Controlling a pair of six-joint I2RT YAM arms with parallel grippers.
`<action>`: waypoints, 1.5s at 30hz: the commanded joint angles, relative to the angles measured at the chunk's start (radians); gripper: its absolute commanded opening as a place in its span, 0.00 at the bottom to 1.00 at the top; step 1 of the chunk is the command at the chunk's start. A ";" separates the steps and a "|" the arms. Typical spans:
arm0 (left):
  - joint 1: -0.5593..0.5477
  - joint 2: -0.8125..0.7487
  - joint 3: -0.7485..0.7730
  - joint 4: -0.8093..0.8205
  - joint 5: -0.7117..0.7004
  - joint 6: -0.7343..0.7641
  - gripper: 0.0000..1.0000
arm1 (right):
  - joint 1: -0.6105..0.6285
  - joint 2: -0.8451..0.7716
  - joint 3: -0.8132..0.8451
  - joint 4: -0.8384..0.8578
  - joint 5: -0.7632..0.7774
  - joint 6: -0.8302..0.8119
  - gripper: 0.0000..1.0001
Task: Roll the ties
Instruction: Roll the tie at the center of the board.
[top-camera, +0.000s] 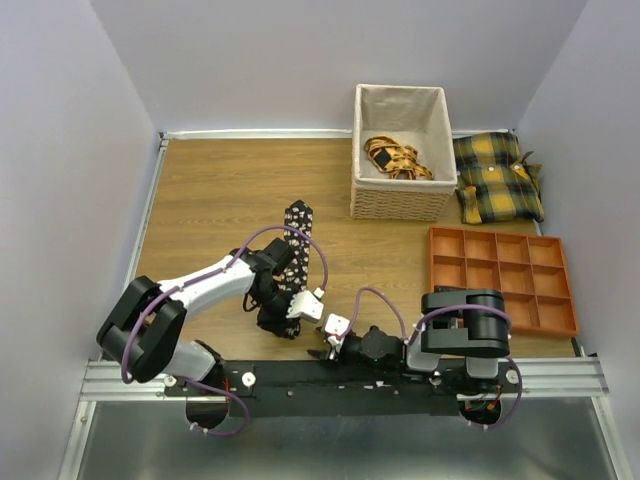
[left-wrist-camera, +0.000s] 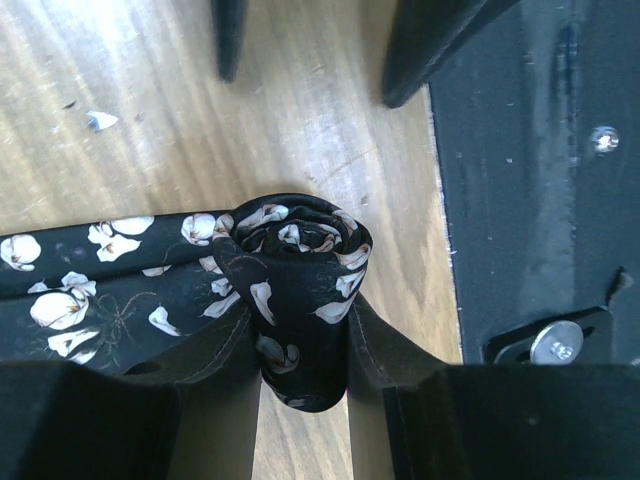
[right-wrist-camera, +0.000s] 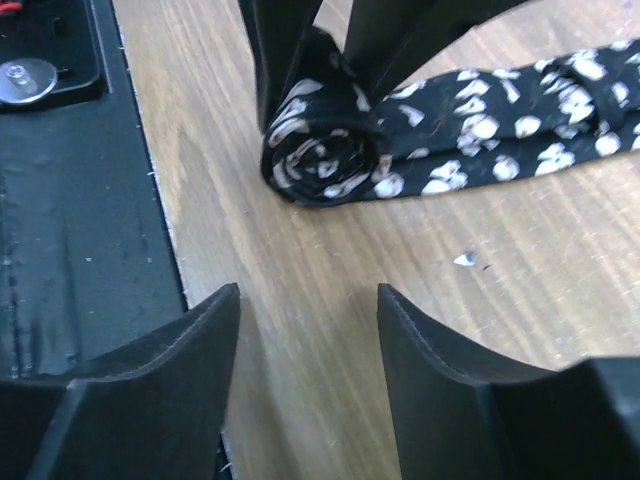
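On the left, the left arm (top-camera: 200, 285) stretches toward the middle of the counter (top-camera: 220, 190). The left jaws are closed tight on the rolled end of the tie (top-camera: 297, 222). In the left wrist view, the fingers (left-wrist-camera: 390, 350) press the coil (left-wrist-camera: 295, 250) from either side, and its spiral face is turned up to the camera. The coil sits at the near edge of the counter, just beside the black rail (top-camera: 300, 385).

From the coil the unrolled strip (right-wrist-camera: 500, 150) runs toward the far side, leaning slightly right, so the tie's long axis lies near to far. We judge that the roll has to travel away from the arms along that line, and that most of the length is not yet wound.

To the right of the coil, at the end of the right arm (top-camera: 465, 325), the right jaws stand wide open and hold nothing. They sit low over the counter, near the coil but apart from it, pointing left at its spiral end. The coil's own axis therefore lies left to right, across the strip.
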 joint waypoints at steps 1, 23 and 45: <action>0.007 0.062 0.003 -0.097 0.050 0.070 0.00 | 0.007 0.043 0.033 0.321 0.067 -0.090 0.67; 0.040 0.100 0.009 -0.064 0.117 0.084 0.00 | 0.030 -0.013 -0.008 0.324 -0.044 -0.114 0.70; 0.075 0.118 0.038 -0.068 0.158 0.084 0.00 | -0.031 -0.064 0.037 0.329 -0.137 0.102 0.70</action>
